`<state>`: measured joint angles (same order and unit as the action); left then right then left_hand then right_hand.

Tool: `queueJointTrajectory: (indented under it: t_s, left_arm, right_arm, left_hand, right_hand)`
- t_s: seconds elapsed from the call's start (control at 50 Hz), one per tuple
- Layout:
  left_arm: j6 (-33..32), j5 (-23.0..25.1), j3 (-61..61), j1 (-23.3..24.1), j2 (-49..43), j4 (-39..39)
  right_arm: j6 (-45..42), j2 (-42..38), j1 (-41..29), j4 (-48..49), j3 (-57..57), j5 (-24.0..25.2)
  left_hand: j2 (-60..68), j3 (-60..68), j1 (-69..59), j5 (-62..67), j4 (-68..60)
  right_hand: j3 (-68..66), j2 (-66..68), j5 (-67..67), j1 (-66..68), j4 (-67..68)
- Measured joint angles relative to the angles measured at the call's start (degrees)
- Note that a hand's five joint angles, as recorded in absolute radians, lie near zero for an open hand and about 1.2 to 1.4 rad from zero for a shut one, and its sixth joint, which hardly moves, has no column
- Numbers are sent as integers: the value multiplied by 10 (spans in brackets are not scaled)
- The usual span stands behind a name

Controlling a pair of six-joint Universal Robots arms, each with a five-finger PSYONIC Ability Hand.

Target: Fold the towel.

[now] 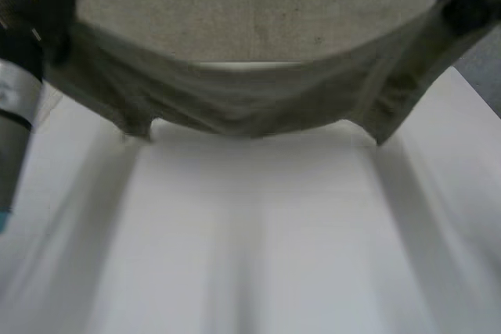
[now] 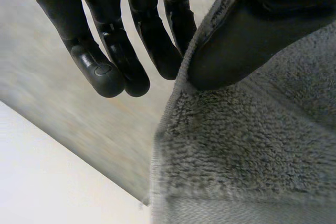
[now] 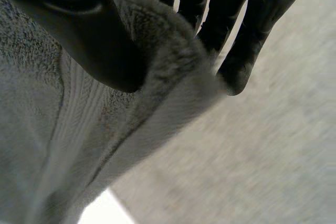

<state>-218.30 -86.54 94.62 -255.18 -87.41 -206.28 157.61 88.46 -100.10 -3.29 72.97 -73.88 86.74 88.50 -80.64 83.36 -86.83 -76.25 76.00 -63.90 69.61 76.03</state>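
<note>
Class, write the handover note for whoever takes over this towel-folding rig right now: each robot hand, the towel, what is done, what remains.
Left robot hand: shut on the towel, thumb pinching it against the fingers at one side.
Right robot hand: shut on the towel the same way at the other side.
Towel: held up between both hands, sagging in the middle above the white table.
Done: both grasps and the lift.
Left: probably lay the held part over to make the fold, release, then smooth. No finished fold is visible yet.
</note>
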Motion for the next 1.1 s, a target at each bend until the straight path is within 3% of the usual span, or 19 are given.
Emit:
queueJointTrajectory:
  t_s: [0.1,0.26,0.5,0.64,0.78,0.9,0.98,1.1]
  left_arm:
    - [0,0,-110,8,20,123]
    - [2,-1,-235,14,-69,298]
    - [-6,-1,-311,12,-248,352]
    - [-3,-5,-443,12,-309,333]
    - [28,-18,-550,13,-298,209]
    - [52,-17,-524,11,-264,85]
    - [54,2,-470,5,-260,67]
    - [52,68,-331,-19,-264,61]
  right_arm:
    - [-22,5,1,-131,-119,1]
    - [-122,-84,-20,-271,-225,-15]
    - [-191,-247,-38,-277,-276,-49]
    - [-201,-347,-54,-218,-444,-80]
    - [-156,-365,-64,-40,-557,-121]
    - [-94,-294,-64,55,-461,-79]
    - [-88,-272,-62,60,-381,-45]
    - [-108,-267,-60,51,-257,-16]
  left_hand:
    - [0,0,0,1,0]
    - [0,1,0,2,0]
    - [0,1,0,2,0]
    - [0,1,0,2,0]
    - [0,1,0,2,0]
    - [2,1,0,2,0]
    - [2,1,0,2,0]
    - [2,2,0,2,0]
  right_hand:
    - [0,0,0,0,0]
    - [0,0,0,0,0]
    - [0,0,0,0,0]
    - [0,0,0,-1,0]
    - [0,0,0,-1,0]
    - [0,0,0,-1,0]
    - [0,0,0,-1,0]
    - [0,0,0,-1,0]
